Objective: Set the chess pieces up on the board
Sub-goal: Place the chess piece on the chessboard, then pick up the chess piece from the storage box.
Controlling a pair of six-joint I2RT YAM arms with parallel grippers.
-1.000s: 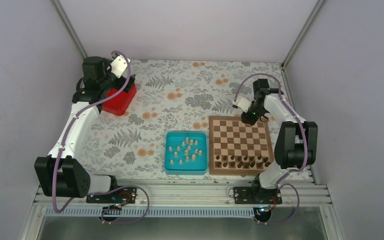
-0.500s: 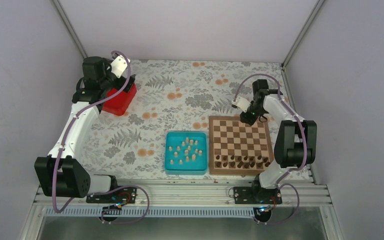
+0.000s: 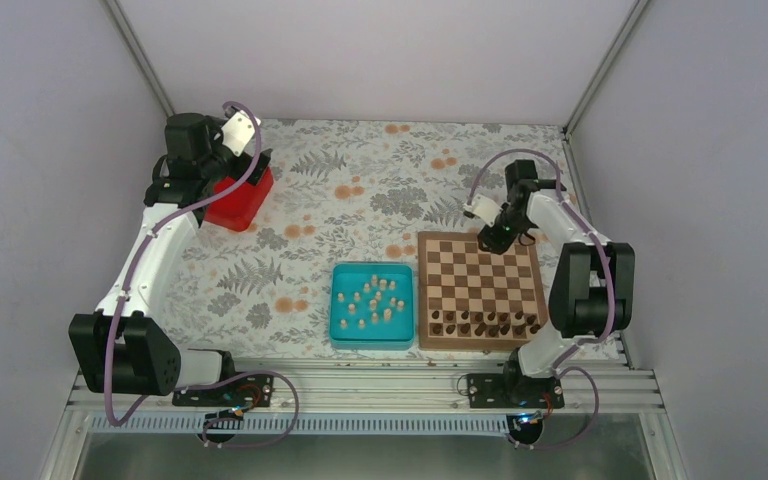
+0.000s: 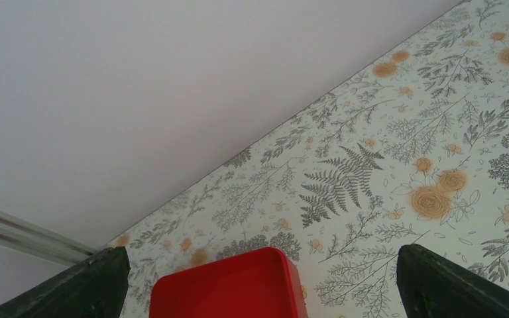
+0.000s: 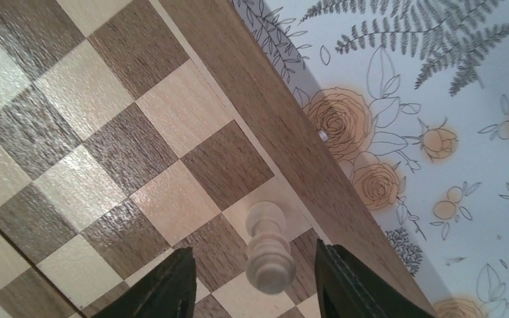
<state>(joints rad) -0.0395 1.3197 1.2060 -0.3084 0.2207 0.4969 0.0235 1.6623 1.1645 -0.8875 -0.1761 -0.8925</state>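
A table [image 3: 360, 200] covered with a floral-patterned cloth is seen from above, with two arms bolted at its near edge. A square wooden chessboard with light and dark brown checkered squares [image 3: 480, 275] is laid on the right part of the table. A teal square tray [image 3: 338, 305] is set just beside the board's left edge. A red plastic container [image 3: 235, 200] is placed well apart from both, at the far left.

The left hand [image 4: 263, 255] is held above the red container. Its dark fingers [image 4: 59, 288] are spread wide and nothing is gripped between them.

The right hand [image 5: 253, 252] is lowered over the far edge of the board. Its fingers [image 5: 166, 288] are parted, and one pale beige wooden chess piece [image 5: 270, 255] is seen between them on a light square in the outermost row. A gap is visible on each side of the piece, so it is not gripped.

The remaining pale beige pieces [image 3: 375, 298] are scattered inside the teal tray. Small dark brown chessmen [image 3: 485, 322] are lined up along the near rows of the board.
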